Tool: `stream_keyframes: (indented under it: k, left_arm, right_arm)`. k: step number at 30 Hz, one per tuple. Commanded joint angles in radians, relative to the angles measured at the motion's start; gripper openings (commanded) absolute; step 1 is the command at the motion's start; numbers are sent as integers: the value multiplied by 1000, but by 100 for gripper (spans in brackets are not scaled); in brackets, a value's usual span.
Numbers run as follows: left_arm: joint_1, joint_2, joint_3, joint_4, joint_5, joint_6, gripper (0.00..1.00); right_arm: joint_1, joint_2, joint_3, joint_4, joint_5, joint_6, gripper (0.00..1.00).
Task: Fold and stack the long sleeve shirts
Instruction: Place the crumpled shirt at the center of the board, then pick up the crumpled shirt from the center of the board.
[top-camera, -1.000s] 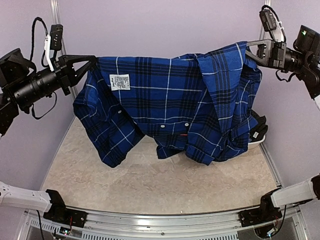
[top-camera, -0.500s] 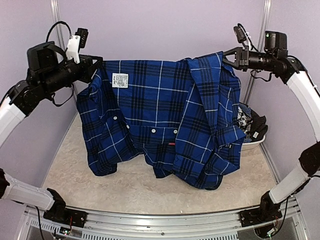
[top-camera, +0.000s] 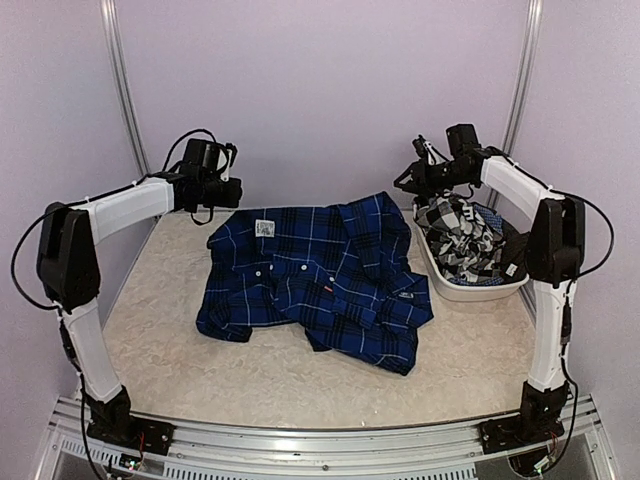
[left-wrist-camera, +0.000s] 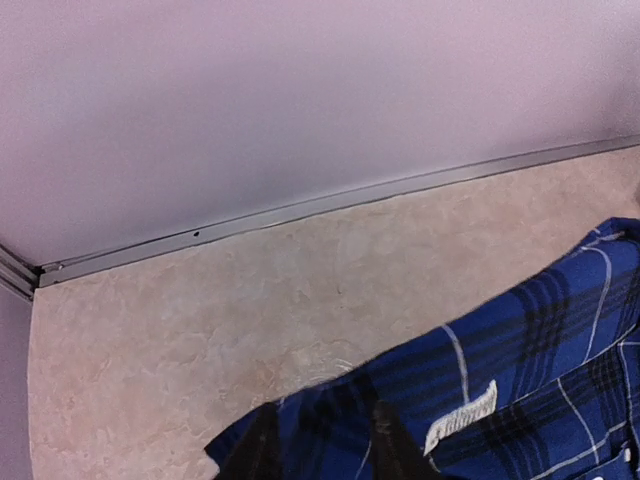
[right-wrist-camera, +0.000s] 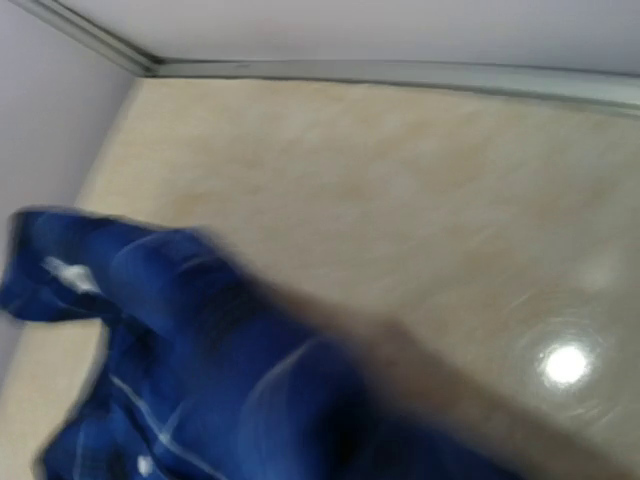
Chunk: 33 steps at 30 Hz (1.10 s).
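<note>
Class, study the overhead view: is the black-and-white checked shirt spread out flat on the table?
No: the black-and-white checked shirt sits bunched up inside the white tub on the right side.

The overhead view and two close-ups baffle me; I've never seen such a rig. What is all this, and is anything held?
Two white robot arms, each ending in a two-finger gripper, stand at the near edge of the table. The wide picture comes from above and behind them; the close-ups from wrist cameras. A blue plaid shirt lies crumpled on it; a black-and-white checked shirt sits in a white tub. The left gripper, fingers apart, is at the blue shirt's far edge; the right gripper is too unclear to judge.
</note>
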Motion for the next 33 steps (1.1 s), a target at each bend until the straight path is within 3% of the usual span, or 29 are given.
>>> stream_keyframes:
  k: [1, 3, 5, 8, 12, 17, 22, 26, 33]
  left_arm:
    - [28, 106, 125, 36, -60, -6, 42]
    - [26, 138, 138, 24, -90, -6, 50]
    - [25, 107, 95, 44, -115, -10, 65]
    - [18, 17, -13, 70, -86, -19, 83]
    - [-30, -189, -220, 70, -31, -42, 96]
    - [-123, -425, -552, 138, 20, -175, 99]
    - [-211, -626, -798, 216, 39, -291, 99]
    - [-262, -706, -883, 241, 10, -343, 99]
    - [-299, -705, -879, 192, -29, -354, 99]
  right_arm:
    - [-6, 0, 135, -39, 137, -43, 47]
    - [16, -42, 97, -53, 219, -75, 59]
    - [52, -116, 3, -39, 308, -112, 67]
    - [131, -262, -203, 11, 371, -153, 72]
    - [272, -459, -529, 61, 405, -187, 74]
    - [467, -598, -782, 21, 438, -198, 75]
    - [593, -646, -932, -23, 435, -147, 75]
    - [648, -619, -1000, -39, 444, -122, 75]
    - [719, -503, -1020, -88, 521, -126, 75]
